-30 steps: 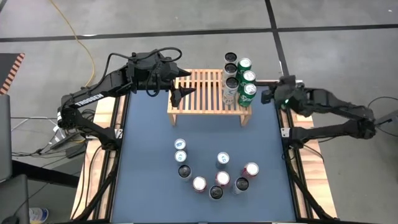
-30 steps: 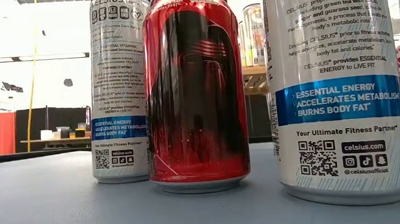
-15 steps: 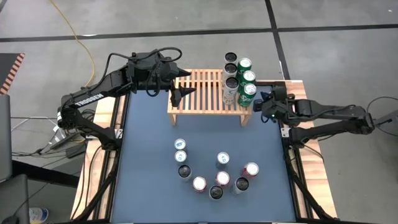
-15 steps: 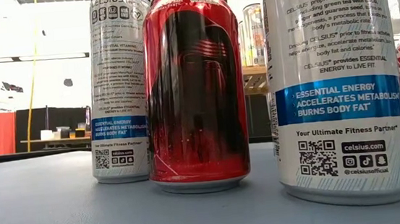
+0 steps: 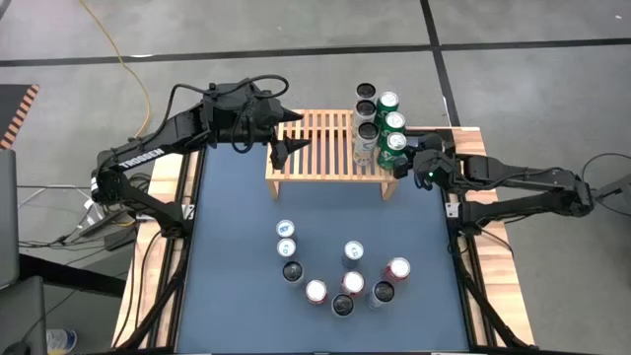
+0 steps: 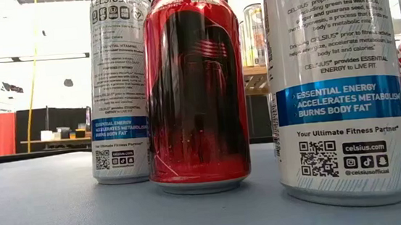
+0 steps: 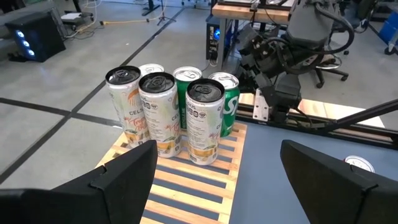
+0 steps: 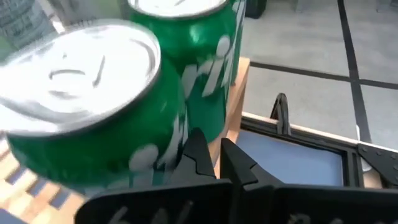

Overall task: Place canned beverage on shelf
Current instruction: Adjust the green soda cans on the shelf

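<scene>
The right gripper (image 5: 414, 166), its fingers pressed together and empty, sits just beside the nearest green can (image 5: 392, 145) at the shelf's (image 5: 315, 148) right end. That can lies at about 10 o'clock from it in the high view and stands upright. The left gripper (image 5: 286, 138), spread wide and empty, hovers over the shelf's left end. The shelf, at 12 o'clock on the table (image 5: 237, 247), is pale wood with parallel slats and carries 6 upright cans: smooth cylinders of printed metal with shiny lids. 9 loose cans (image 5: 342, 276) stand upright around 6 o'clock, about as far from either gripper. Any next pick probably means reaching back there.
</scene>
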{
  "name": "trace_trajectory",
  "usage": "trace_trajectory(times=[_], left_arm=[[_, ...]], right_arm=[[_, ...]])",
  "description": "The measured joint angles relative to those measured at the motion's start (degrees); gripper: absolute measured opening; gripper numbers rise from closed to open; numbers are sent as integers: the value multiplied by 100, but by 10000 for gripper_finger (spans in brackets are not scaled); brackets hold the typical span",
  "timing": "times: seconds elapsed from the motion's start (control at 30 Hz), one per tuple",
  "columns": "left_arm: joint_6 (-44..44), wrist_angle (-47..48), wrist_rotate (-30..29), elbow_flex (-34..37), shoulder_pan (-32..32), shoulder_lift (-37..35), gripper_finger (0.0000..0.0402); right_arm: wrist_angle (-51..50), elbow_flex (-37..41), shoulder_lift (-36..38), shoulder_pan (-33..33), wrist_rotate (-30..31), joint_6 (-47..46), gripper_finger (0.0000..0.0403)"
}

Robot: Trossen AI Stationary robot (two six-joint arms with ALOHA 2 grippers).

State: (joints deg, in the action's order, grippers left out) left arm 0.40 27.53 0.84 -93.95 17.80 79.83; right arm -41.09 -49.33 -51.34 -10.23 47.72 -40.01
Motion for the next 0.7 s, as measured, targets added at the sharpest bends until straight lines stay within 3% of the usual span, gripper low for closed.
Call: trace_trajectory(times=[0.17, 0.3, 0.47, 0.7], left_arm=[[16, 9, 0, 0, 0, 0, 327], [20, 17, 2, 0, 0, 0, 327], [83, 8, 2, 0, 0, 0, 327], [59, 3, 4, 0, 0, 0, 327]], right_arm=[[70, 1, 5, -82, -5, 124, 0], [445, 1, 5, -84, -390, 701, 0], [487, 1, -46, -123, -532, 723, 0], [473, 1, 71, -281, -44, 702, 0]])
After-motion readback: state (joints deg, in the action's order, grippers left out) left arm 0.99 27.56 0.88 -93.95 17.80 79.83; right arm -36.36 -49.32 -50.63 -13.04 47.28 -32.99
